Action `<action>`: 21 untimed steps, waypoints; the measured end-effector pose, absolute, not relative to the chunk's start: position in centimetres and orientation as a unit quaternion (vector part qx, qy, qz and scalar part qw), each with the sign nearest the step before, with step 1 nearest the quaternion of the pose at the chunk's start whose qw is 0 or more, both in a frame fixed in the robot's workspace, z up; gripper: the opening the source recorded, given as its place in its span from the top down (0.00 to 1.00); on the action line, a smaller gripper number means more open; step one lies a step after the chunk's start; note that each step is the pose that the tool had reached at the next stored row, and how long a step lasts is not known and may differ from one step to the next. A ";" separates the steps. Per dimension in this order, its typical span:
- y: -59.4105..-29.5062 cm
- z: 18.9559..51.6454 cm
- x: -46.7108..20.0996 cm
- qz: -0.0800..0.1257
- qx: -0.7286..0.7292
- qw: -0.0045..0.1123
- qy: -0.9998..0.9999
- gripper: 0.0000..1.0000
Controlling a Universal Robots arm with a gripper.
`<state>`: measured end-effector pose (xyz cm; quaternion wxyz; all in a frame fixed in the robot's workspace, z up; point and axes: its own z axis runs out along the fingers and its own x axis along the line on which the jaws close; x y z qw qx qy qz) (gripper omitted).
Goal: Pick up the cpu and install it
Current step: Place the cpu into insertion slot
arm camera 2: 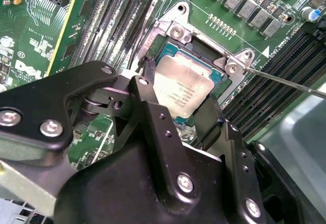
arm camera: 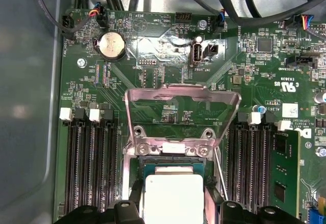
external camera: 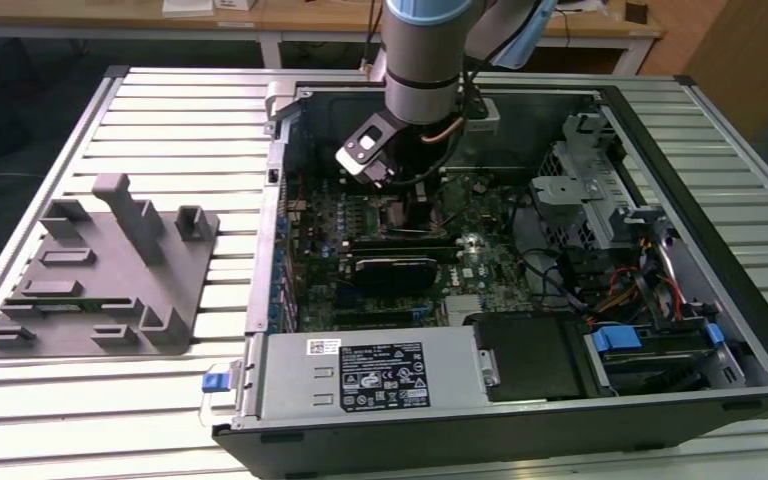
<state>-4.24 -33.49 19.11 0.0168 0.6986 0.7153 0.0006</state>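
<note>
Exterior view: a slatted metal tabletop (external camera: 157, 110) carries an open computer case (external camera: 704, 150) lying on its side, with a gray moulded fixture (external camera: 91, 290) well apart from it toward the exterior view's left. The arm (external camera: 418, 60) reaches down into the case over the green motherboard (external camera: 357, 230), and a power supply (external camera: 371, 375) fills the near edge of the case. In the first wrist view the motherboard (arm camera: 153, 61) shows black memory slots (arm camera: 91, 168) on both sides of the socket, one green memory module (arm camera: 282, 168) seated in the outer slots, and a round coin cell (arm camera: 111, 46) near the board's edge. The socket's metal load plate (arm camera: 182, 107) stands raised and open. In both wrist views the cpu (arm camera: 173, 198) (arm camera 2: 184, 89), its silver-white top facing up, lies within the open socket frame; whether it is fully seated cannot be told. The end effector (arm camera 2: 177, 89) is part open around the cpu, its black fingers (arm camera 2: 153, 107) just clear of two opposite edges. A thin metal retention lever (arm camera 2: 285, 79) juts out just beside the socket corner.
</note>
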 end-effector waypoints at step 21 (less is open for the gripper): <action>-33.5 18.9 -4.0 0.001 0.699 0.016 0.715 0.45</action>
